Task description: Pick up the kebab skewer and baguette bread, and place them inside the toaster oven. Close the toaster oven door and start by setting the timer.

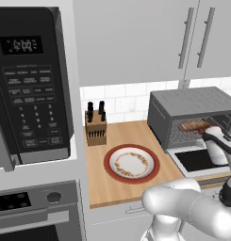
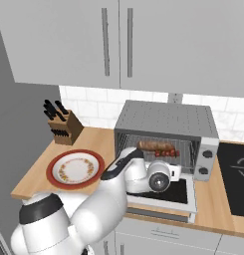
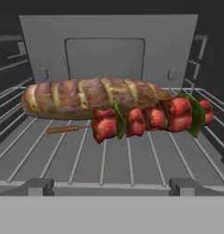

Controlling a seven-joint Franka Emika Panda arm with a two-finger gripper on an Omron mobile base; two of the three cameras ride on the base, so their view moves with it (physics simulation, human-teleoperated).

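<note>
Your hand (image 3: 111, 185) faces straight into the toaster oven (image 2: 166, 119), fingers spread wide and holding nothing. You see the baguette bread (image 3: 93, 97) lying across the wire rack (image 3: 77, 155), kebab skewer (image 3: 145, 118) resting against its front.

So the wooden table (image 1: 117, 188) has a knife block (image 1: 95, 127) toward the upper left, a red-rimmed plate (image 1: 131, 164) in the middle of the frame, and the toaster oven (image 1: 192, 117) on the right with its toaster oven door (image 1: 198, 161) dropped open. Inside, the wire rack (image 3: 104, 157) carries the baguette bread (image 3: 86, 98) with the kebab skewer (image 3: 150, 119) touching its front.
</note>
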